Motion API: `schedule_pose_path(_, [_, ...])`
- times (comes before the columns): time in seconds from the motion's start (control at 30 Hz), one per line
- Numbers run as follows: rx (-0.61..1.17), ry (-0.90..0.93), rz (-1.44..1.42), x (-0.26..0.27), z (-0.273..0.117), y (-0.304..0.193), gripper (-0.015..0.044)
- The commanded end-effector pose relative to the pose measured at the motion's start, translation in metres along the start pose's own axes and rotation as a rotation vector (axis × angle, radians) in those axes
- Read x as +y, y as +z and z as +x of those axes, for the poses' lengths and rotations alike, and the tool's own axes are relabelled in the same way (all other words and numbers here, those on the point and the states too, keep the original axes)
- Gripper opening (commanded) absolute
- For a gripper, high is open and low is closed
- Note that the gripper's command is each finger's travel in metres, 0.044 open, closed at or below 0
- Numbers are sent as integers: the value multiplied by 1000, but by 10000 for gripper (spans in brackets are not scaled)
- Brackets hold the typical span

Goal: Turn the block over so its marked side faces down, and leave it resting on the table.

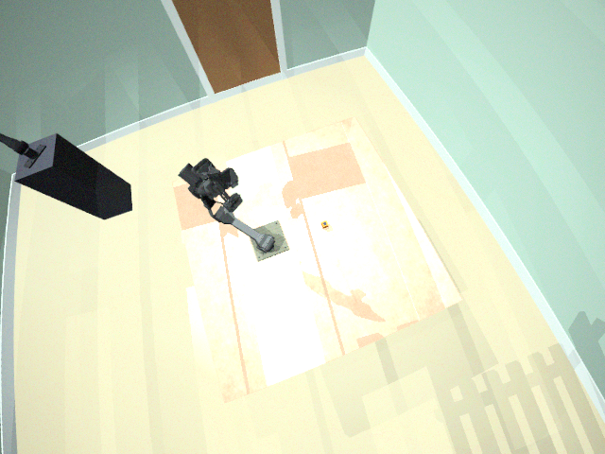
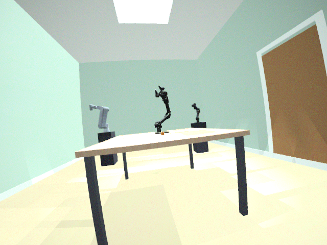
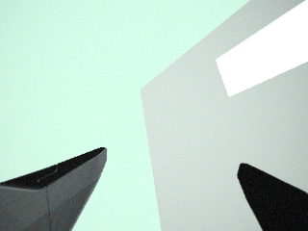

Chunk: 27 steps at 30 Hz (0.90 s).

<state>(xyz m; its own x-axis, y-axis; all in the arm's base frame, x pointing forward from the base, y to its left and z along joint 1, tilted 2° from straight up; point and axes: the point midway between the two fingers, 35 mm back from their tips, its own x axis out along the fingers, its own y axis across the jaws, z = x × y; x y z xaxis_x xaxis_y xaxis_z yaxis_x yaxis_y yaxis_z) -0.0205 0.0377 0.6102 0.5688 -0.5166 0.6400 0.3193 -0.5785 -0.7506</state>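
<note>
A small orange block point(image 1: 324, 224) point(image 2: 162, 133) rests on the table point(image 1: 400, 244) point(image 2: 126, 148), a short way from the arm's base plate. A small dark bluish patch shows on its upward face in the top view; its other faces are too small or hidden to read. My gripper point(image 1: 237, 188) point(image 2: 157, 88) point(image 3: 173, 158) is open and empty, raised high above the table and well away from the block. The wrist view shows both fingers spread apart against wall and ceiling; the block is out of that view.
My arm's base plate point(image 1: 282, 244) is fixed to the table beside the block. A black pedestal point(image 1: 80, 183) point(image 2: 200, 146) with another dark arm point(image 2: 197, 112) stands off the table. A light grey arm point(image 2: 103, 117) stands on another pedestal point(image 2: 107, 137).
</note>
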Motion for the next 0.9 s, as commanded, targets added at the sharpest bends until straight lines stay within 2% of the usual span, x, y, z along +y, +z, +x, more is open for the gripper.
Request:
schedule_pose_path(0.0, [-58,137,150,42,34,4,440])
schedule_pose_path(0.27, [-157,516,504,151,98,43,440])
schedule_pose_path(0.47, [-179,854,739,235,121,99,440])
schedule_pose_path(0.67, [-153,1221,872,315,112,167,440])
schedule_pose_path(0.87, [-54,1588,913,381,73,234,440])
